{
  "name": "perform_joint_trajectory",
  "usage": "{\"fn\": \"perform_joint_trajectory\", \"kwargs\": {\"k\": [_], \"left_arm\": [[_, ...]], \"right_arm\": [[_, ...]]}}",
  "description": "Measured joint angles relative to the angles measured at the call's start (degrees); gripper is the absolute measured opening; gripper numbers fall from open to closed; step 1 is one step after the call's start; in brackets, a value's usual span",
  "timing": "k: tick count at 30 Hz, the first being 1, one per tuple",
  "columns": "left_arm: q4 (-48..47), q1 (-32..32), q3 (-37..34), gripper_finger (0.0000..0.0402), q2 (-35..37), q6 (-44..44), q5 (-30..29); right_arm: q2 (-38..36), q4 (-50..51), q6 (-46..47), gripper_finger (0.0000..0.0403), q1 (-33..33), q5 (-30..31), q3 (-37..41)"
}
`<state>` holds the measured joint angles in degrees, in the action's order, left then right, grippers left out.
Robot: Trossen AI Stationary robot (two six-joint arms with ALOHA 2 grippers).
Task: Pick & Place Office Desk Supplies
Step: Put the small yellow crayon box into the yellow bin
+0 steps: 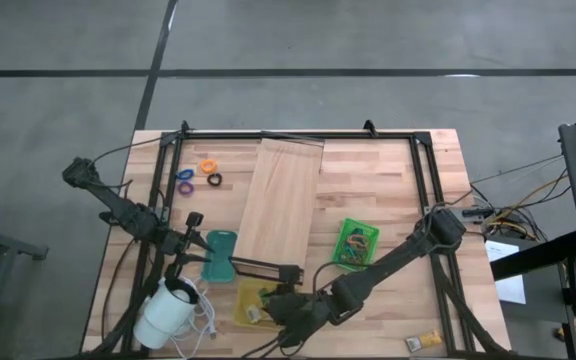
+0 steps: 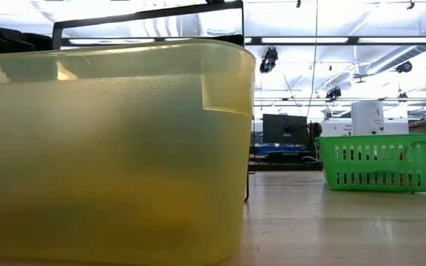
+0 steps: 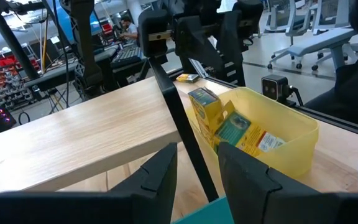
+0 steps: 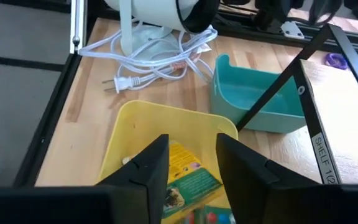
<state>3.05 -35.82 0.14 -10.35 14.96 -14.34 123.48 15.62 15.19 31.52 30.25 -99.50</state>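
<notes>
Nearest the low cam: yellow bin fills most of that view, translucent, w/ a yellow-green packet lying inside it. Right gripper hangs just above the bin's open top, fingers apart, nothing between them; the packet sits below the gap, so it looks released into the bin. Risk, as I judge it: the fingers are low over the bin wall, so a sideways pull-out could clip the rim and drag or tip the bin; a straight lift first seems safer. A packet leaning on the wall could also catch a fingertip. Left gripper waits at the teal tray, fingers closed on its edge, aimed across at the bin. The white corded device and its loose cable lie just beside bin and tray, another snag hazard for either arm. Farther out: long pale board across the table middle, green basket w/ rubber bands in it, one more packet near the table edge, and orange, purple and black rings still loose at the far side. Surface is light butcher-block wood inside a black frame. Beyond: grey floor, workshop w/ ceiling strip lights, chairs, benches.
</notes>
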Motion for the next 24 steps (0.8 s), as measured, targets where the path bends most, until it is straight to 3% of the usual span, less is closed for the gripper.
{"fn": "perform_joint_trajectory", "kwargs": {"k": [6,11,18,24], "left_arm": [[0.00,0.00,-0.02,0.0120,0.00,0.00,-0.01],[0.01,-0.01,-0.02,0.0120,0.00,0.00,0.01],[-0.01,0.01,-0.02,0.0120,0.00,0.00,0.00],[-0.02,0.01,0.01,0.0120,0.00,0.00,-0.01]], "right_arm": [[-1.32,2.28,-3.66,0.0150,1.18,-0.95,-0.20],[-5.20,11.72,-1.51,0.0146,2.31,-0.95,-0.37],[-10.21,25.76,10.95,0.0137,4.99,-8.74,-0.37],[-13.00,38.95,31.81,0.0137,8.93,-13.18,-0.39]]}}
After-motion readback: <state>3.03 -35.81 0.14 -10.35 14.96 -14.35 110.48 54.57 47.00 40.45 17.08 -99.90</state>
